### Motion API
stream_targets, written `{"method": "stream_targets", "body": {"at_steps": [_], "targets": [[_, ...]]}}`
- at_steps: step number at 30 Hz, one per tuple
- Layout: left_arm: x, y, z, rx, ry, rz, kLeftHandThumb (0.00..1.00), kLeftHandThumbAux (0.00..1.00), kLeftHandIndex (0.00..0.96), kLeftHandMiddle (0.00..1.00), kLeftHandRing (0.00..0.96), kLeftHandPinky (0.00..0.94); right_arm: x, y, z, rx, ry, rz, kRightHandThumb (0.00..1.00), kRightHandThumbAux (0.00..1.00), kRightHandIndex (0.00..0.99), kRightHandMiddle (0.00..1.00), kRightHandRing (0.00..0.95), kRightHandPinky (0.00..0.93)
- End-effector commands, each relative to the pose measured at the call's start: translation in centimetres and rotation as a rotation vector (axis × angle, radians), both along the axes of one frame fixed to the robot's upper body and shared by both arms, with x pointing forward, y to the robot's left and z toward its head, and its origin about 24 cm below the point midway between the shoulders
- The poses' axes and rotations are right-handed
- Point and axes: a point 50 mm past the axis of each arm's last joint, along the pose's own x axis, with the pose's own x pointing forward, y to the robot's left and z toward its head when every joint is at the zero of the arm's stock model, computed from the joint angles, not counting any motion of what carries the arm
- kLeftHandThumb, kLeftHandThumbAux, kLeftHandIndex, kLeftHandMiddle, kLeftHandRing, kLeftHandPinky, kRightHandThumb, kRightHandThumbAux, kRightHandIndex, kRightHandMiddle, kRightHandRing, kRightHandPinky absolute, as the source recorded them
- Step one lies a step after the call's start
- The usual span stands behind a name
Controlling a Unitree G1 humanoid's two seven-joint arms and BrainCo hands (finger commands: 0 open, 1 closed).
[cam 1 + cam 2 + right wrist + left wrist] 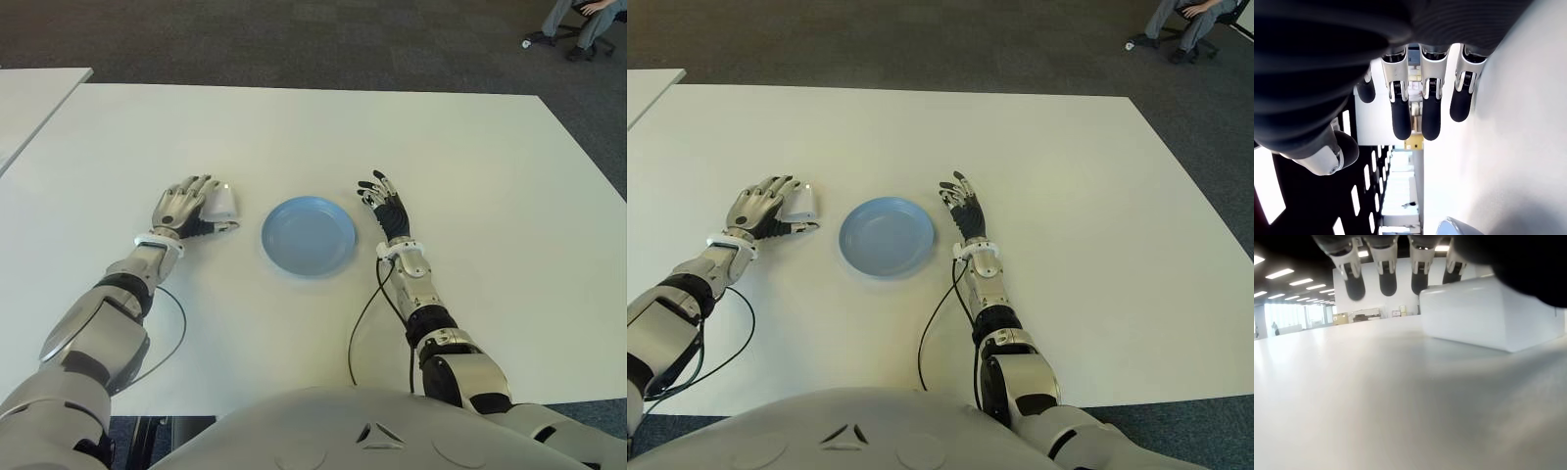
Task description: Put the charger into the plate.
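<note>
Beside the empty plate (309, 235), my left hand (184, 208) rests open beside the charger (223, 204), ungrasped; right hand (384, 204) idle, fingers spread

**Arm and hand pose**

My left hand (183, 208) is extended forward on my left side, palm down, fingers (1387, 278) loosely arched, not clamped on anything. My right hand (385, 208) is held edge-on, fingers (1400, 110) straight and spread, thumb apart. Both forearms angle inward from the elbows.

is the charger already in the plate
No, the blue plate holds nothing, and the white charger sits on the table beside the left hand.
</note>
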Motion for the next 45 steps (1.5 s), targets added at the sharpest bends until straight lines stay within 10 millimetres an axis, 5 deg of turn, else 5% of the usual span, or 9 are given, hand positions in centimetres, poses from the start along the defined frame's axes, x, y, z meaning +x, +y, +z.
{"method": "stream_targets", "body": {"at_steps": [1,16,36,43,45], "targets": [[-3.2,2.4,-2.3,0.051,0.181,0.088,0.36,0.368,0.009,0.123,0.176,0.286,-1.4,-0.4,-2.0,-0.001,0.108,-0.009,0.0,0.571,0.075,0.274,0.257,0.218],[-3.9,2.5,-3.0,-0.037,0.245,0.171,0.341,0.412,0.003,0.152,0.221,0.314,-1.4,-0.4,-2.0,0.002,0.108,-0.009,0.0,0.574,0.081,0.274,0.258,0.228],[-3.9,2.1,-3.4,-0.104,0.301,0.195,0.279,0.416,0.0,0.102,0.161,0.259,-1.3,-0.1,-1.9,0.026,0.106,-0.01,0.0,0.583,0.069,0.283,0.268,0.239],[-3.9,2.0,-3.5,-0.084,0.321,0.169,0.283,0.437,0.041,0.175,0.226,0.318,-1.3,0.1,-1.9,0.023,0.107,-0.011,0.0,0.581,0.074,0.285,0.271,0.242],[-3.9,2.0,-3.5,-0.061,0.332,0.144,0.305,0.445,0.122,0.251,0.281,0.35,-1.3,0.2,-1.9,0.023,0.108,-0.011,0.0,0.579,0.076,0.286,0.272,0.243]]}}
